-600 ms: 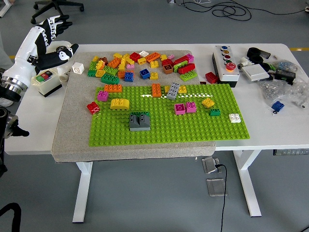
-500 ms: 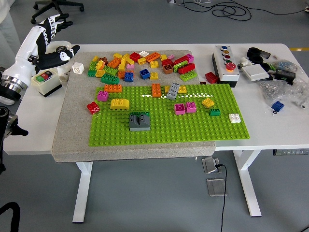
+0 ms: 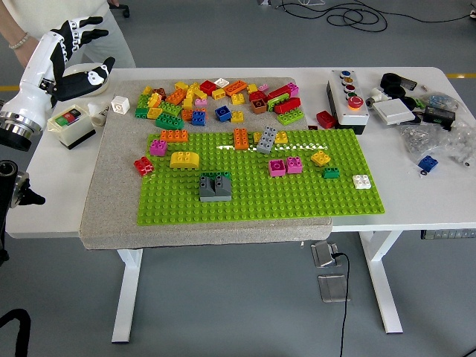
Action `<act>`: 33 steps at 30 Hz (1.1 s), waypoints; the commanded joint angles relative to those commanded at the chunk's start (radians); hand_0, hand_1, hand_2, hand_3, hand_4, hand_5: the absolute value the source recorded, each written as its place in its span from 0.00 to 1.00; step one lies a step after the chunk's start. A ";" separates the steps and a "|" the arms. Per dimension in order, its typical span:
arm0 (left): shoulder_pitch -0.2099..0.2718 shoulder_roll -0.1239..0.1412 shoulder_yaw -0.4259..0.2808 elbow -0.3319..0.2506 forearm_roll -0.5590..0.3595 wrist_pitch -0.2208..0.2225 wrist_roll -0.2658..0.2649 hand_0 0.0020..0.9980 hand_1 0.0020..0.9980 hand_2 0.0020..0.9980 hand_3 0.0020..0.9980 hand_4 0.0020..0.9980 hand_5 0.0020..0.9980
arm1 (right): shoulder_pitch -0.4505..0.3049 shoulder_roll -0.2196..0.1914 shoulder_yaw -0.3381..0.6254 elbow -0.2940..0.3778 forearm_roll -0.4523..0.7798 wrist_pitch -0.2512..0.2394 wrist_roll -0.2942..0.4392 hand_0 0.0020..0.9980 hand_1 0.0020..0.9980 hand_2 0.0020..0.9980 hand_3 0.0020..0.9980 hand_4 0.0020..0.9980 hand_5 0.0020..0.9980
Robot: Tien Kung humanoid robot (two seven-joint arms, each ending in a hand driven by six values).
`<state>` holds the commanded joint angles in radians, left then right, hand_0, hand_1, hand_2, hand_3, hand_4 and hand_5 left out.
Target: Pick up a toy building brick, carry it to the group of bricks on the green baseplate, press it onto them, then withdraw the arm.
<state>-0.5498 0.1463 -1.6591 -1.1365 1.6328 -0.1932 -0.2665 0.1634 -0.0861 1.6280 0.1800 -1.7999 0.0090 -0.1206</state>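
L hand (image 3: 74,56) hovers over the far-left corner of the tabletop (image 3: 416,201), fingers (image 3: 88,28) spread apart, holding nothing, above a small box w/ red + green buttons (image 3: 71,125); R hand not in view. Loose bricks (image 3: 216,100) lie heaped along the far edge of the grey mat (image 3: 111,208), just beyond the green baseplate (image 3: 260,201), w/ grey bricks (image 3: 215,187) pressed on near its front-left and open studs along its near edge. A person's arm (image 3: 22,30) shows at far left.

White tabletop (image 3: 416,201) on white legs (image 3: 128,297); grey floor (image 3: 238,312); black cables (image 3: 349,15) trailing beyond; a floor socket box (image 3: 330,268) beneath.
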 joint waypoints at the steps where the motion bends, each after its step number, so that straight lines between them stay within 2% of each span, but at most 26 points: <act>1: 0.000 0.000 0.001 0.000 -0.001 -0.001 0.000 0.83 0.79 0.67 0.67 0.51 0.00 | 0.000 0.000 0.000 0.000 -0.001 0.000 0.000 0.74 0.63 0.68 0.60 0.80 0.52; 8: 0.000 -0.002 0.003 0.001 -0.007 0.000 -0.004 0.82 0.78 0.66 0.66 0.53 0.00 | 0.000 0.000 0.000 0.000 -0.001 0.000 0.000 0.74 0.63 0.68 0.60 0.80 0.52; 12: 0.000 0.000 0.007 0.005 -0.001 -0.017 -0.004 0.82 0.78 0.66 0.66 0.53 0.00 | -0.002 0.000 0.001 0.000 -0.002 0.000 0.000 0.74 0.63 0.68 0.60 0.80 0.52; 13: 0.001 0.001 0.011 0.006 0.001 -0.029 -0.004 0.86 0.82 0.75 0.80 0.69 0.02 | -0.002 0.000 0.001 0.000 -0.003 0.000 0.000 0.74 0.63 0.68 0.60 0.81 0.52; 18: -0.001 0.015 0.043 0.019 0.026 -0.076 -0.007 0.86 0.82 0.75 0.80 0.69 0.02 | -0.001 -0.001 0.001 0.000 -0.004 0.001 0.001 0.74 0.63 0.68 0.60 0.81 0.52; 19: -0.002 0.017 0.048 0.022 0.034 -0.079 -0.009 0.91 0.86 0.77 0.82 0.75 0.03 | -0.001 -0.001 0.001 0.000 -0.004 0.001 0.001 0.74 0.63 0.68 0.60 0.81 0.52; 24: -0.012 0.026 0.088 0.043 0.141 -0.090 -0.012 0.91 0.86 0.77 0.82 0.75 0.03 | 0.001 -0.002 0.003 0.000 -0.004 0.001 0.001 0.74 0.63 0.68 0.60 0.81 0.52; 25: -0.013 0.026 0.094 0.045 0.157 -0.088 -0.012 0.93 0.89 0.81 0.84 0.85 0.06 | 0.001 -0.003 0.003 0.000 -0.004 0.001 0.001 0.74 0.63 0.68 0.60 0.81 0.52; 29: -0.021 0.021 0.134 0.061 0.302 -0.061 -0.020 0.93 0.89 0.81 0.84 0.85 0.06 | 0.002 -0.004 0.005 0.000 -0.005 0.001 0.002 0.74 0.63 0.68 0.60 0.81 0.52; 33: -0.030 0.012 0.165 0.086 0.407 -0.040 -0.023 0.94 0.89 0.81 0.85 0.88 0.08 | 0.003 -0.003 0.004 0.000 -0.004 0.001 0.002 0.74 0.63 0.68 0.60 0.81 0.52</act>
<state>-0.5797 0.1588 -1.4943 -1.0500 2.0401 -0.2327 -0.2891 0.1665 -0.0894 1.6320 0.1800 -1.8041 0.0098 -0.1181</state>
